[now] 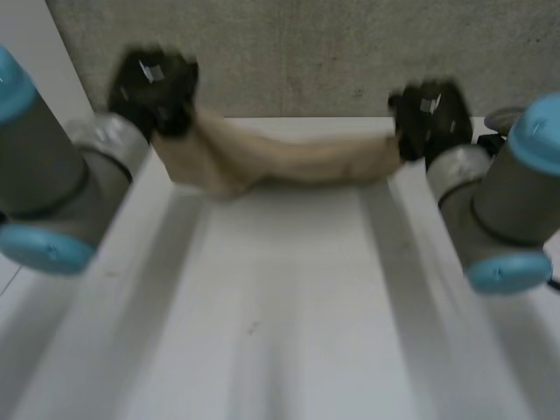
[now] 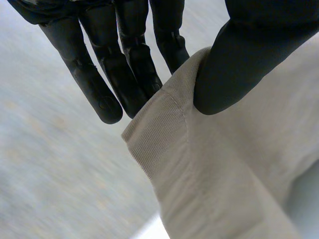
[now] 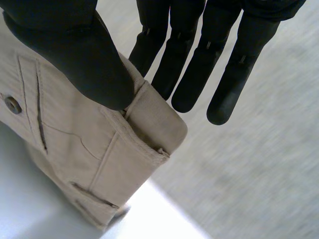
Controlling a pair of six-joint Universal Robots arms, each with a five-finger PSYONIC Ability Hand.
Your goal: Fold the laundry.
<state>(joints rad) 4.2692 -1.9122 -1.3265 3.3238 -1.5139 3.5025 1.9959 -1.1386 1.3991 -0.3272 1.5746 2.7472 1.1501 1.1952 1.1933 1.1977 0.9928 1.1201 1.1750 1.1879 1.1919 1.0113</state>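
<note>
To lay it flat, the 2 hands should hold the beige cloth trousers taut and level, draw them back over the white table, and lower both ends together. The trousers hang stretched above the table's far edge, their middle sagging toward it. Both arms reach to that edge. The left hand pinches a hemmed corner between thumb and straight fingers. The right hand pinches the waistband corner the same way, beside a buttoned pocket.

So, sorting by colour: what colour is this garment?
Plain beige trousers, clearest in the right wrist view.
</note>
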